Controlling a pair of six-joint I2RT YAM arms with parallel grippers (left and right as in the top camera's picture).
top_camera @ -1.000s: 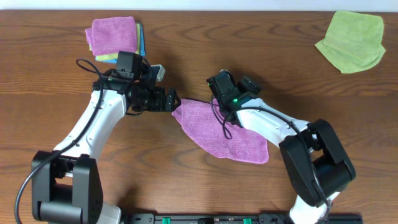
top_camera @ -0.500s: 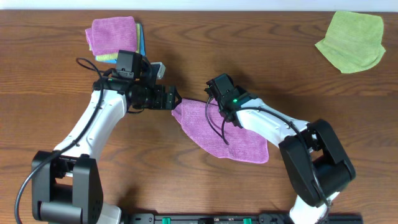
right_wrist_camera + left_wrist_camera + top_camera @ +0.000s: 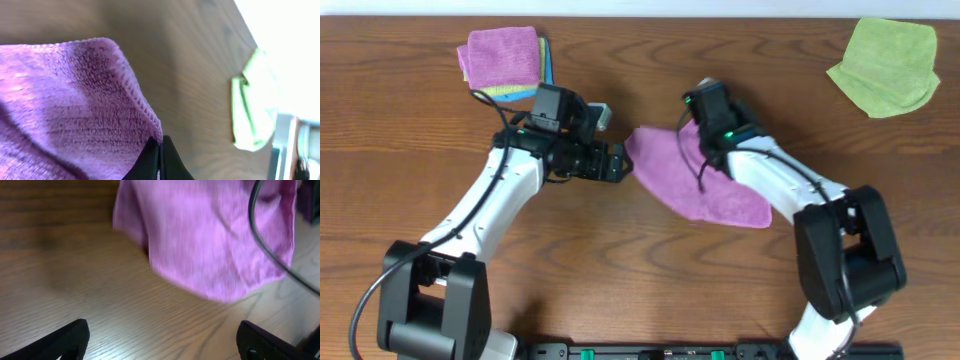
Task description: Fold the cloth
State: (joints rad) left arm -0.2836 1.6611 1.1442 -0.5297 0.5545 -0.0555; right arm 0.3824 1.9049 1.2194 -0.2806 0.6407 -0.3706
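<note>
You have two purple cloths on the table [image 3: 620, 290] – count them carefully, they look alike. The loose purple cloth [image 3: 705, 185] is the one in play: it lies mid-table as a long, uneven wedge, narrowest at its upper left and widening toward the lower right. The folded purple cloth [image 3: 502, 55] sits as a neat square at the far left corner, topping a small stack. Under it you can see one blue cloth [image 3: 548, 65] and one yellow-green cloth [image 3: 505, 92], only their edges showing. One lime-green cloth [image 3: 885, 65] lies alone at the far right corner, well apart from everything else.

You have two arms and two grippers. Your right gripper [image 3: 159, 160] has its fingertips pressed together on the stitched hem of the loose purple cloth – the wrist view shows the edge pinched right at the tips, with the corner curling up above them. Your left gripper [image 3: 618, 163] has its jaws spread wide and holds nothing. It sits just beside the left corner of the loose purple cloth, with bare wood between its fingers in the wrist view.

One black cable [image 3: 270, 255] crosses over the cloth. Two small green lights glow on the right wrist.
</note>
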